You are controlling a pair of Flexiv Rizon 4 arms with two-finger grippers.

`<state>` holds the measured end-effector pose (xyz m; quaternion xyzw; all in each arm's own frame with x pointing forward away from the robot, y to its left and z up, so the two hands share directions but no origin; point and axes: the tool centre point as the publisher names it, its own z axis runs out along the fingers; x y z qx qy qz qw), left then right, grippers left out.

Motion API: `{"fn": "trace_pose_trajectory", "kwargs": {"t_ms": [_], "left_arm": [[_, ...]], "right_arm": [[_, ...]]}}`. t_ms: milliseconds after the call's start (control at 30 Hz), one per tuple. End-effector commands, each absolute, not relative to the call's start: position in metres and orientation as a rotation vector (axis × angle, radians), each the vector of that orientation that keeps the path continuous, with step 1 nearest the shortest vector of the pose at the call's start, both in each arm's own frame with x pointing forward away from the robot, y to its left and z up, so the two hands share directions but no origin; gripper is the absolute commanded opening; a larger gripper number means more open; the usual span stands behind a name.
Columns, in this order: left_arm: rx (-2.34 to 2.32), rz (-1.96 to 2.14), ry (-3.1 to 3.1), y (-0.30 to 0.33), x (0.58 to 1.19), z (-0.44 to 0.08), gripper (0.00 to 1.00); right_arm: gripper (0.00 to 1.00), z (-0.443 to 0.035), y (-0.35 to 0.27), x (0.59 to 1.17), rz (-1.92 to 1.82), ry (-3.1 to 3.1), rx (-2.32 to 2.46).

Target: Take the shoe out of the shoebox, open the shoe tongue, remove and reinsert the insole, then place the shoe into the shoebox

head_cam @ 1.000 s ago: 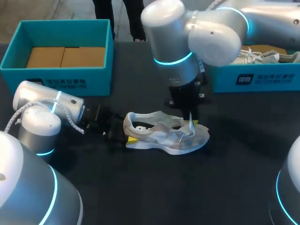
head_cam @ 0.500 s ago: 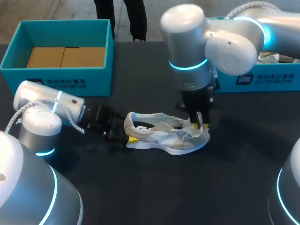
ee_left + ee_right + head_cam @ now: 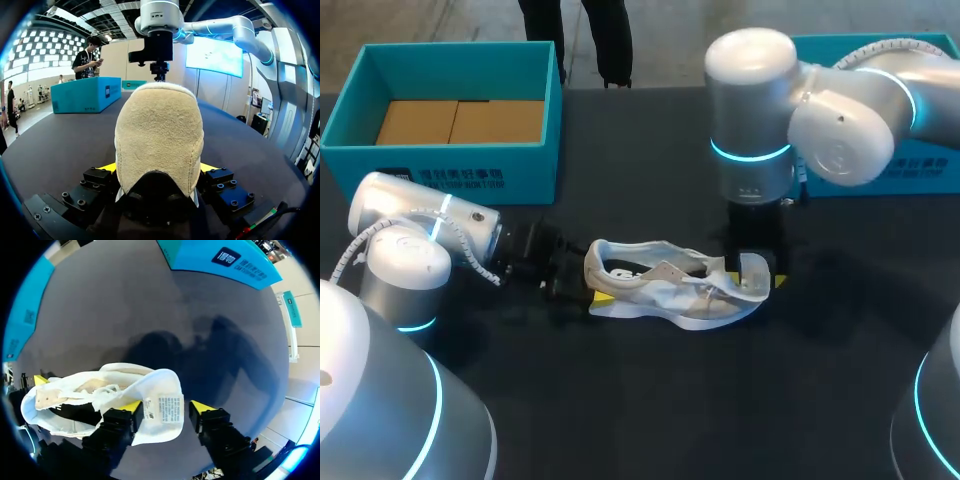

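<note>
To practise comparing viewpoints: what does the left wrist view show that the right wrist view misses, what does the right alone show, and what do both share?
Left wrist view only: the shoe seen from behind, its fuzzy heel clamped in the left gripper, with the right arm standing over the far end. Right wrist view only: the shoe's opening from above, and the labelled tongue lying between the fingers of the right gripper. Both: the shoe, the dark table and a teal shoebox.

The shoe (image 3: 670, 290) is lying on the table (image 3: 650, 410), with the left gripper (image 3: 590, 283) clasping its heel and the right gripper (image 3: 756, 275) hanging at its toe. One shoebox (image 3: 450, 172) is sitting behind its heel, and a second shoebox (image 3: 910, 170) behind its toe.
</note>
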<state>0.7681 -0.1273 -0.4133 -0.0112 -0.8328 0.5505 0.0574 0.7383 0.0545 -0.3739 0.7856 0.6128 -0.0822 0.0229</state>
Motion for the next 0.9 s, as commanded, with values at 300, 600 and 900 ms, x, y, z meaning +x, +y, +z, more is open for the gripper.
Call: {"fn": "trace_pose_trajectory", "kwargs": {"t_ms": [300, 600, 900], "left_arm": [[-0.033, 1.669, -2.525, -0.126, 0.768, -0.415, 0.00], [-0.033, 1.669, -2.525, -0.126, 0.768, -0.415, 0.00], [-0.033, 1.669, -2.525, -0.126, 0.768, -0.415, 0.00]], "right_arm": [[1.00, -0.329, 0.061, 0.735, -0.126, 1.998, 2.300], [1.00, -0.302, 0.077, 0.746, -0.107, 2.304, 1.907], [1.00, -0.279, 0.089, 0.753, -0.042, 2.623, 1.369]]}}
